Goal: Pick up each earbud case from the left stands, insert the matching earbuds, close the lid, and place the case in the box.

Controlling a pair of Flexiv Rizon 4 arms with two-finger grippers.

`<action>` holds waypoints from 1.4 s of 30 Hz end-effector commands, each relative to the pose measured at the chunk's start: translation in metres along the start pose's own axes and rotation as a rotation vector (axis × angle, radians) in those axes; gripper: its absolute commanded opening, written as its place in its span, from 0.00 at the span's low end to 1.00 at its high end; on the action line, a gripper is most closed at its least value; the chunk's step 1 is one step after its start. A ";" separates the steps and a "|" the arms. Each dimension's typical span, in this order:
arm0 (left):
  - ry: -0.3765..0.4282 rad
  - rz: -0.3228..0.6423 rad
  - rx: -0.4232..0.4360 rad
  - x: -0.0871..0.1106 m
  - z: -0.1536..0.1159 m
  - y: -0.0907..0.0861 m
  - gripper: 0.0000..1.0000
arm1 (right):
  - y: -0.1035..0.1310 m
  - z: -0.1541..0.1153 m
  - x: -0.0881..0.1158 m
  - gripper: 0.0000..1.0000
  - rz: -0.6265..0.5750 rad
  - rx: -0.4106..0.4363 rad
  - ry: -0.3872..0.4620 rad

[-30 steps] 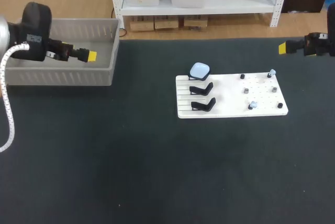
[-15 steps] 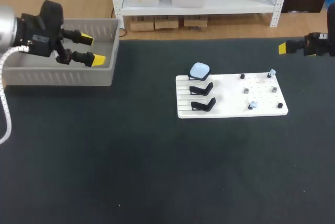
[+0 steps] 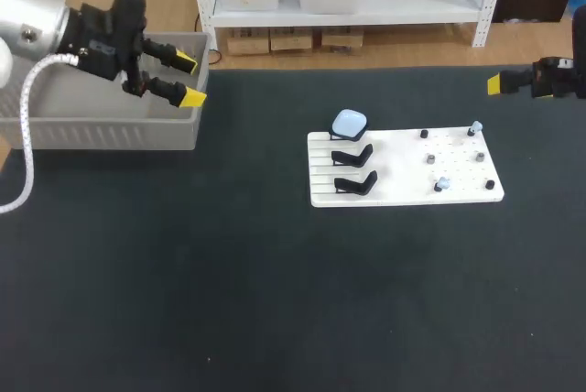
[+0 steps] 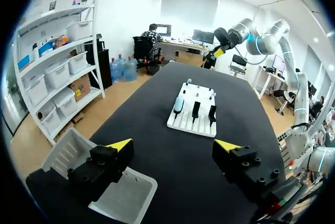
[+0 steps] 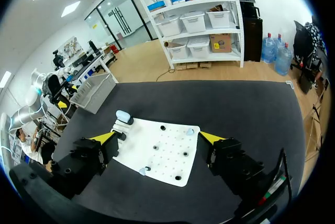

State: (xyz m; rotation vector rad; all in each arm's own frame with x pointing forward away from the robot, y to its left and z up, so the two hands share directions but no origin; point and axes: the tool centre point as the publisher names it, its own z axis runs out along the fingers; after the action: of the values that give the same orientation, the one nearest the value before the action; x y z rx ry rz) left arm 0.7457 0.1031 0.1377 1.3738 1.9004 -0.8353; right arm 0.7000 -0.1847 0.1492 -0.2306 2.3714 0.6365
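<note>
the left pincer (image 3: 189,81) is hanging over the right end of the grey box (image 3: 101,123), its two yellow-tipped fingers standing spread apart and pinching nothing. in the left wrist view a corner of the box is lying just under those fingers. the left arm is coming in from the far left corner of the dark surface (image 3: 275,291), where the box is sitting.

the right pincer (image 5: 157,137) is hovering near the far right corner of the surface, well apart from everything lying on it. its fingers are likewise standing spread with nothing between them, as the right wrist view is showing.

between the two arms a white board (image 3: 403,181) is lying flat on the surface, right of the middle. three black stands (image 3: 352,155) are sitting in a row along its left part. a pale blue earbud case (image 3: 349,123) is resting on the farthest one, while the middle and nearest stands are standing bare. the case is sitting well apart from the box and from both pincers.

on the right part of the board small black pegs (image 3: 429,159) are sticking up, and two pale blue earbuds are sitting among them: one (image 3: 475,125) at the far right corner, the other (image 3: 442,183) close to the near edge.
</note>
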 end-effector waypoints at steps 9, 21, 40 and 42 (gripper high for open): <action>0.003 0.001 0.077 -0.001 0.000 0.005 1.00 | 0.000 0.000 0.000 1.00 0.000 0.001 0.001; -0.005 0.272 0.083 -0.024 0.027 0.007 1.00 | 0.000 0.000 0.000 1.00 0.000 0.001 0.001; -0.097 0.275 0.251 -0.024 0.089 0.010 1.00 | 0.000 0.000 0.000 1.00 0.000 0.001 0.001; -0.107 0.265 0.253 -0.023 0.092 0.008 1.00 | 0.000 0.000 0.000 1.00 0.000 0.001 0.001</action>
State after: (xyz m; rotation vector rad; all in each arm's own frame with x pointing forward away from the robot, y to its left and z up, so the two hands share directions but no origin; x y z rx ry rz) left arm 0.7654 0.0223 0.1071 1.6425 1.5414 -0.9880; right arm 0.7000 -0.1847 0.1493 -0.2306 2.3714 0.6364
